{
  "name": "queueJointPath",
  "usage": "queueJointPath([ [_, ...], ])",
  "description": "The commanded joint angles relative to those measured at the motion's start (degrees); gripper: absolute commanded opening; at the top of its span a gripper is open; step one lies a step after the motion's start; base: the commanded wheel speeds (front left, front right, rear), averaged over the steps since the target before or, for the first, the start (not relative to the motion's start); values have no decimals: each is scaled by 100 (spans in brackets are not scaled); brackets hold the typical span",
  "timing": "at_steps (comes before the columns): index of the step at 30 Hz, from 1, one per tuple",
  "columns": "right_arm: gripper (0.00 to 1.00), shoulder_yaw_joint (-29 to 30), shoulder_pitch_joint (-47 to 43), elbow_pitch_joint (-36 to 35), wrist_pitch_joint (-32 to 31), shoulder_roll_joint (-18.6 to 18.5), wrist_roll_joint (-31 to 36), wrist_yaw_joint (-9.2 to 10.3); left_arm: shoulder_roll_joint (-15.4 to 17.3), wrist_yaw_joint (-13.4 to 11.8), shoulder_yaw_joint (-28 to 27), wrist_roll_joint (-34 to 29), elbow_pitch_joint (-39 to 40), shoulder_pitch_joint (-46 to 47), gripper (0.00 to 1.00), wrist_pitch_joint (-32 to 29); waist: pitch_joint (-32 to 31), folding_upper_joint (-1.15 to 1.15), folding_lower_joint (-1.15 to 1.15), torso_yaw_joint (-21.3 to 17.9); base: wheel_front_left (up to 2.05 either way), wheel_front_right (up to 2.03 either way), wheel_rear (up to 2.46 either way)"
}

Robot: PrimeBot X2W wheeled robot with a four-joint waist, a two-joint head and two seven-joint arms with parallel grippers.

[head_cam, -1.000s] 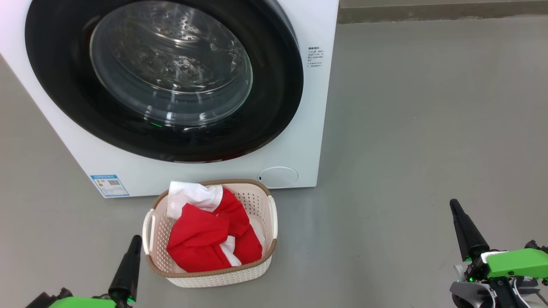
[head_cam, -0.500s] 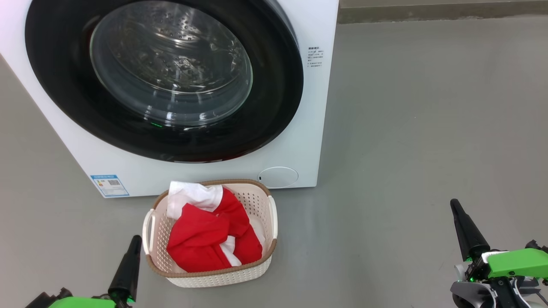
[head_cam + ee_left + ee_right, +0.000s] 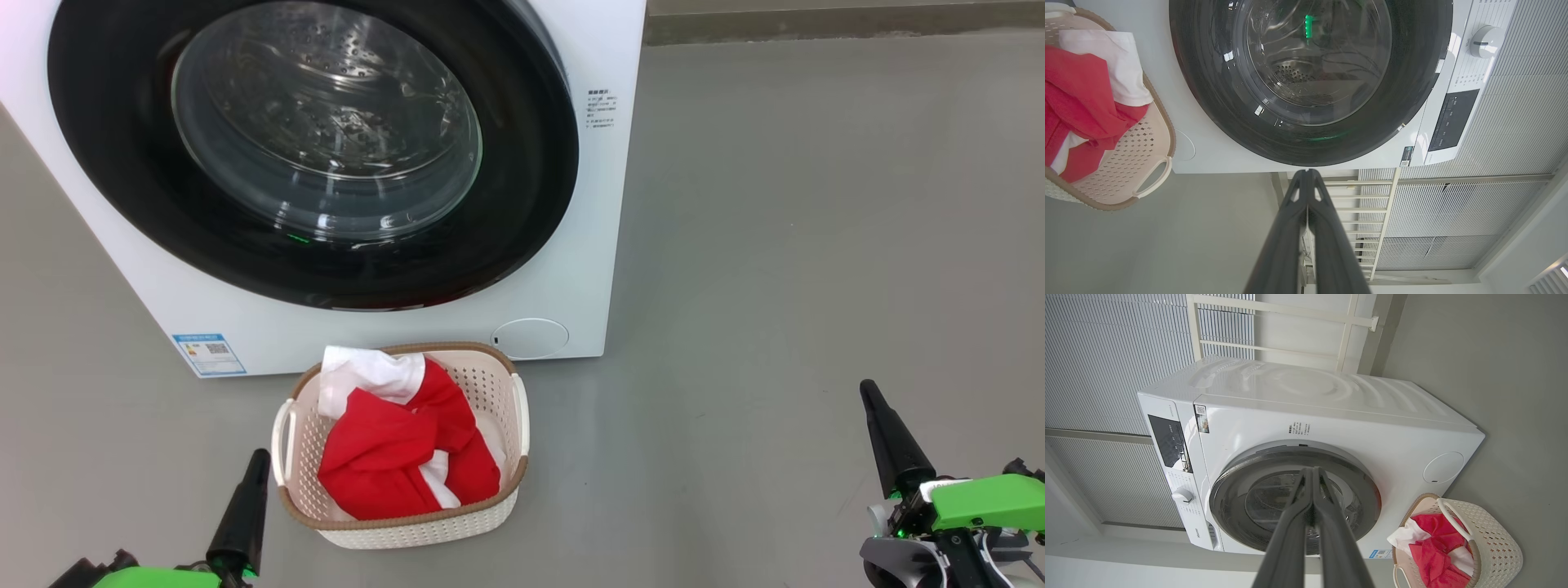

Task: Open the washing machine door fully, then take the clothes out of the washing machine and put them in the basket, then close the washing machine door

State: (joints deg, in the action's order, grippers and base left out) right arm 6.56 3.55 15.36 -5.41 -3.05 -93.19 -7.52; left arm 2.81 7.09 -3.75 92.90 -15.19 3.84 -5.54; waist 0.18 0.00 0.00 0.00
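Observation:
The white washing machine [image 3: 571, 245] stands on the grey floor with its black-rimmed glass door [image 3: 326, 122] shut flat against the front. Through the glass the steel drum looks bare. The red and white clothes [image 3: 404, 445] lie heaped in the cream basket [image 3: 506, 384], which sits on the floor just in front of the machine. My left gripper [image 3: 260, 457] is shut and holds nothing, low at the basket's left side. My right gripper [image 3: 867, 388] is shut and holds nothing, far to the right over bare floor. The wrist views show the door [image 3: 1306, 81] [image 3: 1294, 498], the basket [image 3: 1147, 143] [image 3: 1494, 539] and the clothes [image 3: 1081, 94] [image 3: 1433, 547].
A blue label [image 3: 208, 353] and a round service cap [image 3: 531, 338] mark the machine's lower front. A control panel and dial [image 3: 1482, 41] sit at its top. Open grey floor stretches to the machine's right. A ribbed wall and white rail frame [image 3: 1274, 322] stand behind.

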Motion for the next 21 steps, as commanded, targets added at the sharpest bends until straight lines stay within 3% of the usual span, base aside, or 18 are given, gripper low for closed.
queueJointPath([
  [1,0,-98,254,-139,-32,-52,25,3,60,40,-207,-15,117,229,0,-38,0,0,0,0,0,0,0],
  [21,0,-75,256,-138,-51,-36,45,3,47,40,-226,-31,116,231,0,-53,0,0,0,0,0,0,0],
])
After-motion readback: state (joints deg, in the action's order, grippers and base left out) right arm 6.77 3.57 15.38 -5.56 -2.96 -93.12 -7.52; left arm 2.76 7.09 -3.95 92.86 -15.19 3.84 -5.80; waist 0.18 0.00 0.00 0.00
